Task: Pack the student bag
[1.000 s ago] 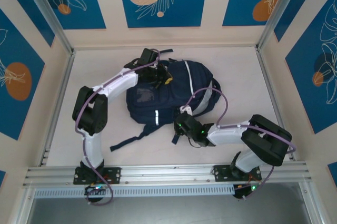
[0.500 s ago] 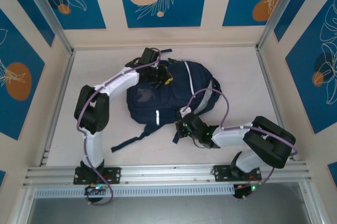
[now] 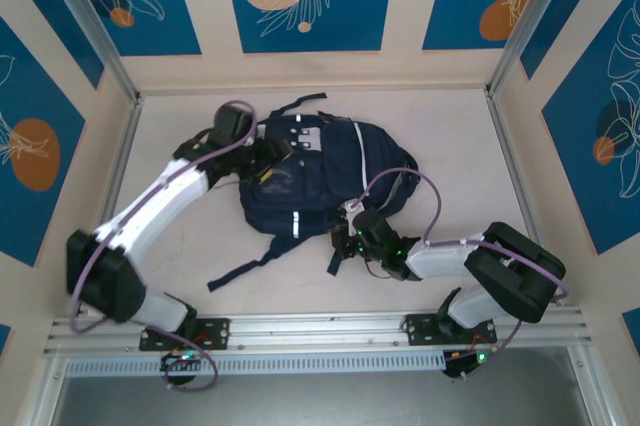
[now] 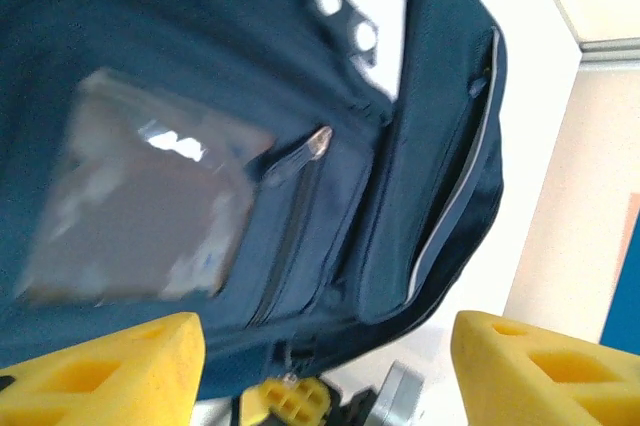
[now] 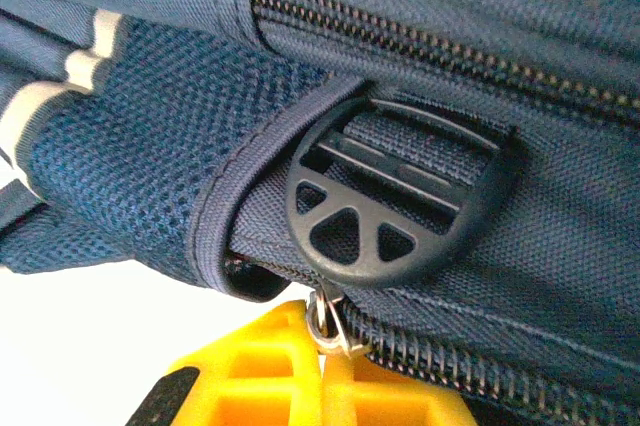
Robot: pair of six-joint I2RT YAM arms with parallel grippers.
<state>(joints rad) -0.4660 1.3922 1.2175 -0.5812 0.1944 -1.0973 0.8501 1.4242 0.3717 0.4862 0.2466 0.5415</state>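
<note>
Student bag (image 3: pixel 320 171) lies flat at the middle of the table (image 3: pixel 450 146), strap (image 3: pixel 250 266) trailing toward 7 o'clock; left claw (image 3: pixel 270 154) at the bag's 9 o'clock edge, yellow fingers (image 4: pixel 100 366) spread wide, nothing between them, facing a clear pocket window (image 4: pixel 140 196); right claw (image 3: pixel 347 243) at the bag's 5 o'clock edge, pressed together, pinching a metal zip pull (image 5: pixel 322 321) just below a round buckle (image 5: pixel 400 206).

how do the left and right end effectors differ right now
The left end effector stands open and empty, facing the front pocket of the student bag. The right end effector is shut on a zipper pull at the bag's near edge. Both have yellow fingers.
</note>
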